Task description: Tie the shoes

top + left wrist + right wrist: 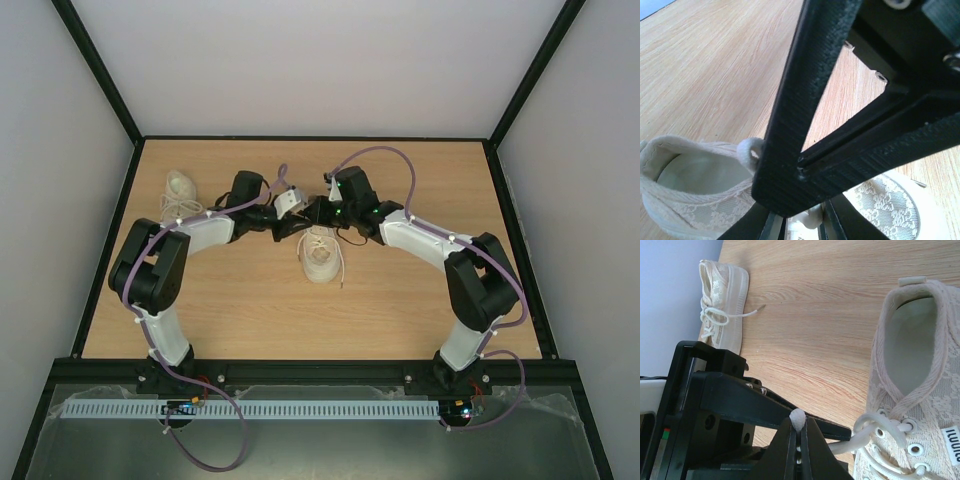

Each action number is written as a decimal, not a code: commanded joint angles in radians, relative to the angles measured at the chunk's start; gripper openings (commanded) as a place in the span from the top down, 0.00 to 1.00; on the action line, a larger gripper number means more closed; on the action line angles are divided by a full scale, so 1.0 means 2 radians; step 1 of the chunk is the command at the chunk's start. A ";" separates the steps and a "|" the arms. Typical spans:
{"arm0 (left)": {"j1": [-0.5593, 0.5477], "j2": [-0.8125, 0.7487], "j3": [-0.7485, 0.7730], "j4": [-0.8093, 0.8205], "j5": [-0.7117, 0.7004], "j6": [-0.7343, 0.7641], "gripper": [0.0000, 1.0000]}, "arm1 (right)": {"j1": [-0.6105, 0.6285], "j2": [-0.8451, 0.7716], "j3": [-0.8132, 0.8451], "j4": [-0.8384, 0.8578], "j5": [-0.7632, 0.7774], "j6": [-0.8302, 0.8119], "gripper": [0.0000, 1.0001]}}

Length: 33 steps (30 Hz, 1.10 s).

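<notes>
Right gripper (799,435) pinched shut on the white lace (798,417) of the near shoe (912,405) just beside it, left gripper (800,172) crowding close alongside, fingers converging at the tips, any hold unclear, second shoe (722,300) well apart near the table (430,300) edge

cream lacy cloth shoes (927,405), woven laces (875,421), matt wood-grain table (830,300), rough plastic fingers (800,110)

Both arms (205,232) have white shells, black joints, looping purple cables (380,149) and ribbed black fingers (805,75).
</notes>
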 commanded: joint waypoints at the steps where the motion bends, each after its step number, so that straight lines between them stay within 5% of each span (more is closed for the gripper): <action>1: 0.001 -0.003 -0.003 0.009 0.017 0.004 0.85 | 0.003 -0.009 0.011 -0.013 -0.003 -0.009 0.99; 5: 0.001 -0.004 -0.007 0.004 0.017 0.010 0.90 | 0.003 -0.006 0.019 -0.022 -0.009 -0.010 0.96; 12: 0.001 -0.004 -0.010 0.005 0.008 0.007 0.97 | 0.003 -0.014 0.039 -0.059 0.000 -0.052 0.60; 16: 0.001 -0.003 -0.011 0.007 0.008 0.001 0.98 | -0.004 -0.019 0.061 -0.096 -0.001 -0.083 0.51; 25: 0.001 -0.004 -0.012 0.005 0.007 -0.002 0.98 | -0.050 -0.003 0.091 -0.144 -0.053 -0.136 0.49; 33: 0.001 -0.003 -0.016 0.006 0.008 -0.004 0.97 | -0.056 0.055 0.116 -0.181 -0.048 -0.199 0.66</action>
